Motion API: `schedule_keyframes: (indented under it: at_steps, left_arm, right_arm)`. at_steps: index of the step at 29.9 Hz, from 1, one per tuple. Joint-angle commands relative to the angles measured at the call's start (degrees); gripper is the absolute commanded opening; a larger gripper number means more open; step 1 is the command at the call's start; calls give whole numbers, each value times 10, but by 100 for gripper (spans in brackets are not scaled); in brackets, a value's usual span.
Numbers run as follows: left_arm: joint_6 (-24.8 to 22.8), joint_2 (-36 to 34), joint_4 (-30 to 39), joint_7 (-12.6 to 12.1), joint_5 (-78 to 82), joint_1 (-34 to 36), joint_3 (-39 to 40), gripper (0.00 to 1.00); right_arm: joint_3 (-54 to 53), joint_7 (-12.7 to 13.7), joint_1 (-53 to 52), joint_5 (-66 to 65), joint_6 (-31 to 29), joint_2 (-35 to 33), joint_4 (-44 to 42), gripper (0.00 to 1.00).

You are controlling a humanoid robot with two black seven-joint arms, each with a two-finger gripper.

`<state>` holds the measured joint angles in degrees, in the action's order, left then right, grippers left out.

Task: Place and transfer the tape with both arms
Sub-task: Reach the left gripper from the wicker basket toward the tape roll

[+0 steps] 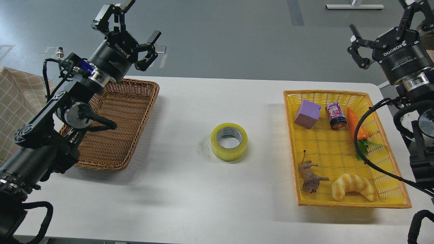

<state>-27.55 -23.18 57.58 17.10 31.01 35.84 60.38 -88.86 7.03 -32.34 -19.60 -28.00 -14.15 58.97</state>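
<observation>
I see the tape lying flat on the white worktop, between the brown wicker basket and the yellow tray, touching neither. My left claw hangs spread open above the basket's far edge, empty. My right claw is also open and empty; its upper finger is cut off by the frame. A cable crosses the tray, hiding part of the carrot.

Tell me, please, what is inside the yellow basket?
The yellow basket holds a purple block, can, toy carrot, animal figure and croissant. A black cable covers some mesh.
</observation>
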Motion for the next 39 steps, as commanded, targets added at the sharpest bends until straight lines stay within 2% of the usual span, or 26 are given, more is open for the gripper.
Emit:
schedule_keyframes:
  at_steps: [1, 6, 15, 24, 30, 32, 35, 39]
  left_arm:
    - [1, -4, 5, 1, 75, 2, 1, 98]
    - [31, -17, 14, 1, 139, 9, -1, 98]
    - [43, -28, 75, 1, 342, 11, -1, 98]
    - [43, -25, 83, 2, 560, 10, -5, 98]
    - [53, -36, 95, 20, 617, 62, -126, 98]
    - [96, -44, 95, 21, 649, 85, -176, 98]
    - [129, -42, 95, 21, 673, 101, -215, 98]
    - [145, -39, 95, 19, 708, 124, -265, 98]
  right_arm:
    - [0, 0, 17, 1, 0, 0, 3, 100]
    - [0, 2, 50, 4, 0, -1, 26, 100]
    - [-3, 0, 97, 5, 0, -3, 49, 100]
    - [-36, 0, 141, 5, 0, -4, 73, 100]
    - [-54, 0, 162, 5, 0, -6, 76, 100]
    - [-58, 0, 170, 5, 0, -6, 79, 100]
    - [-65, -1, 179, 5, 0, -6, 81, 100]
    - [-78, -1, 186, 5, 0, -6, 81, 100]
